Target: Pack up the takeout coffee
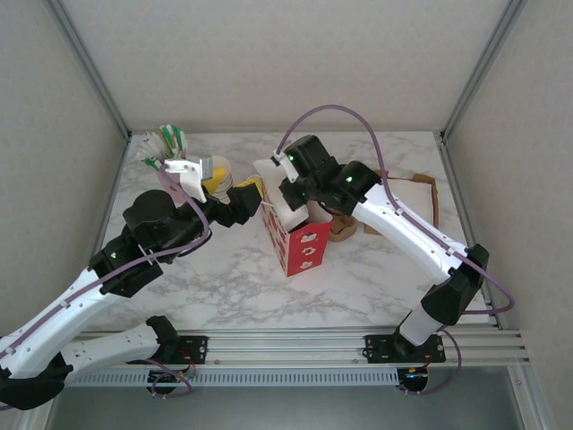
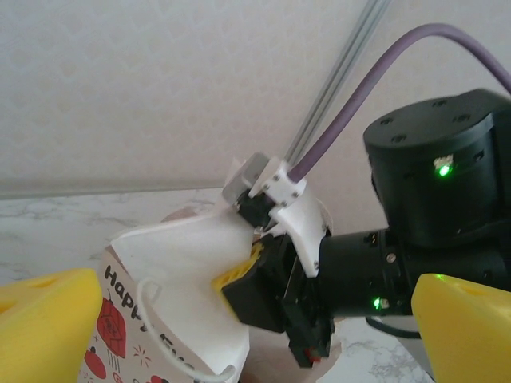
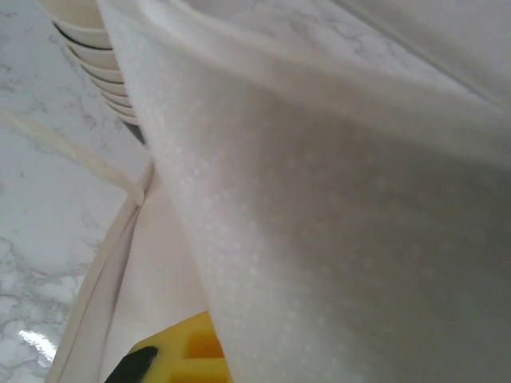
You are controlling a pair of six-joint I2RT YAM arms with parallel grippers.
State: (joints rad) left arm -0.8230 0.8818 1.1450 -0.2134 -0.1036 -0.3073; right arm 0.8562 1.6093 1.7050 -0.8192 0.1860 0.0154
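Marble worktop (image 1: 358, 278): red-and-white printed gift bag w/ white lining (image 1: 300, 246) stands upright at centre. Right end effector (image 1: 285, 199) fully closed, pinching bag's top rim. Left end effector (image 1: 235, 188) spread to max, holding nothing, just beside bag's left rim. Takeout coffee: loc. cannot tell.

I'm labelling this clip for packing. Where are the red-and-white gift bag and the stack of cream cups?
red-and-white gift bag (image 1: 301, 248): top external view, on its red printed side wall.
stack of cream cups (image 3: 80, 32): right wrist view, on the end cup's rim.
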